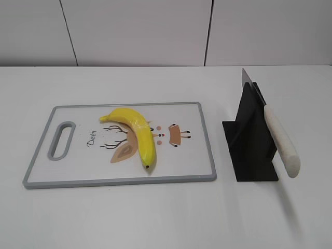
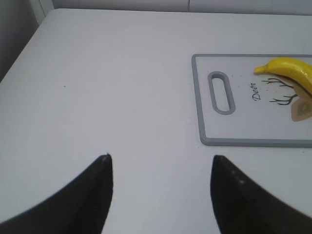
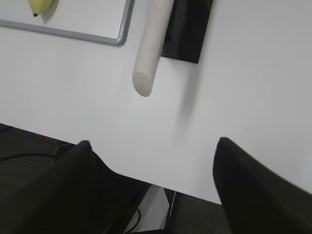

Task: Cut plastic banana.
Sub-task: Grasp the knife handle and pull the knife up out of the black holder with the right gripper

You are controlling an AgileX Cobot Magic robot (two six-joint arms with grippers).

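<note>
The left pincer [image 2: 160, 192] is spread wide, its two dark fingers apart above bare white counter [image 2: 107, 87], pinching nothing; the right pincer [image 3: 153, 187] is likewise spread and empty, hanging over the counter's near edge, with dark floor and cables below it. Ahead and to the right of the left pincer lies the white plastic cutting board with a grey rim [image 2: 199, 97], a slotted handle at its near end; on it rests the yellow plastic banana [image 1: 136, 135], smooth and glossy, curved, its dark tip pointing toward the front edge of the board, lying over a printed deer drawing. The banana is whole, with no cut showing. Ahead of the right pincer, just beside the board but apart from it, stands the black angled knife stand [image 1: 251, 140]; a knife with a long cream-white round handle [image 1: 280, 140] leans in it, handle toward the pincer, grey blade up and away. Behind the counter runs a pale panelled wall [image 1: 140, 31] with thin dark seams.
</note>
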